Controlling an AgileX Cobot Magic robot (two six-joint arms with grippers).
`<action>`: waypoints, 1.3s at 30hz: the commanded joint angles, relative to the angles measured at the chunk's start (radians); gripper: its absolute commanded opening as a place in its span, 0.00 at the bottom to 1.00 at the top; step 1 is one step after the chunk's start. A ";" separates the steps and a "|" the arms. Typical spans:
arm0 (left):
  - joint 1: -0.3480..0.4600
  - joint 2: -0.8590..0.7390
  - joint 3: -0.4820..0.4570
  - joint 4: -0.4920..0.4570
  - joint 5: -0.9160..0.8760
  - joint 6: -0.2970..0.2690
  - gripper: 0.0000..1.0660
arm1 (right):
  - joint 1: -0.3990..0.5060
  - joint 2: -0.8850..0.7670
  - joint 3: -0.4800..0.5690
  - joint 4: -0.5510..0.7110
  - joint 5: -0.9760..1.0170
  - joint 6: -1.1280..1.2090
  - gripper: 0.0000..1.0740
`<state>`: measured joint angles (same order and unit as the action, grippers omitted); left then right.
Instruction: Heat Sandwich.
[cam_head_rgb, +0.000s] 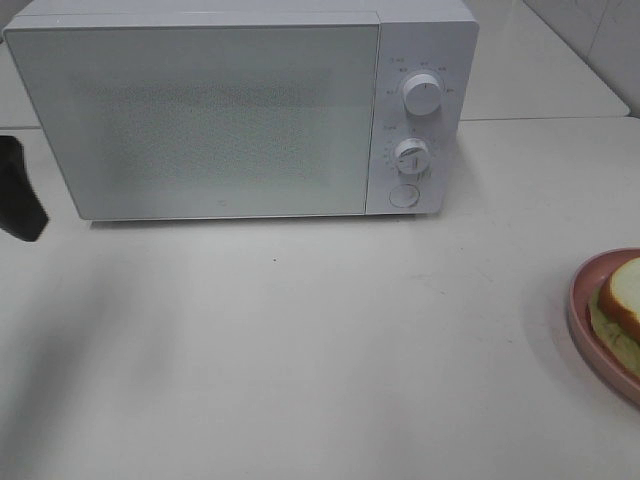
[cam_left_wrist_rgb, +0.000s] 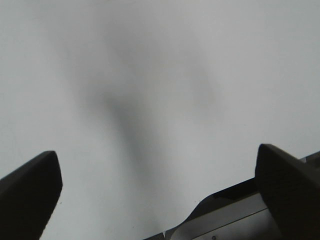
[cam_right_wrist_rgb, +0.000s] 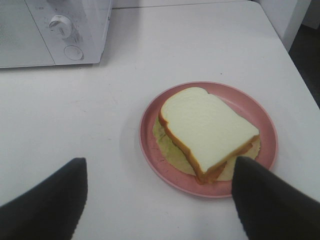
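A white microwave (cam_head_rgb: 240, 110) with its door shut stands at the back of a pale, matte table (cam_head_rgb: 300, 350), two dials and a round button down its right panel. The sandwich (cam_right_wrist_rgb: 206, 131) lies on a pink plate (cam_right_wrist_rgb: 255, 112) near the table's right edge, well apart from the oven. The right gripper (cam_right_wrist_rgb: 157, 197) hangs above the table just short of the plate, jaws spread wide and empty. The left gripper (cam_left_wrist_rgb: 160, 187), also spread and empty, hovers over bare tabletop by the left edge. A tiled wall (cam_head_rgb: 600, 35) shows at the far right corner.
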<state>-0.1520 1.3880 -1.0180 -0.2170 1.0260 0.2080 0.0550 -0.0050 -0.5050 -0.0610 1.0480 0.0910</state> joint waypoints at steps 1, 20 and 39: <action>0.081 -0.063 0.038 0.039 0.029 -0.029 0.95 | -0.008 -0.025 0.002 -0.001 -0.008 -0.005 0.71; 0.231 -0.541 0.295 0.098 0.024 -0.064 0.95 | -0.008 -0.025 0.002 -0.001 -0.008 -0.005 0.71; 0.230 -0.942 0.524 0.072 0.017 -0.065 0.95 | -0.008 -0.025 0.002 -0.001 -0.008 -0.005 0.71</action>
<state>0.0730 0.4620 -0.5140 -0.1320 1.0530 0.1520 0.0550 -0.0050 -0.5050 -0.0610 1.0480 0.0910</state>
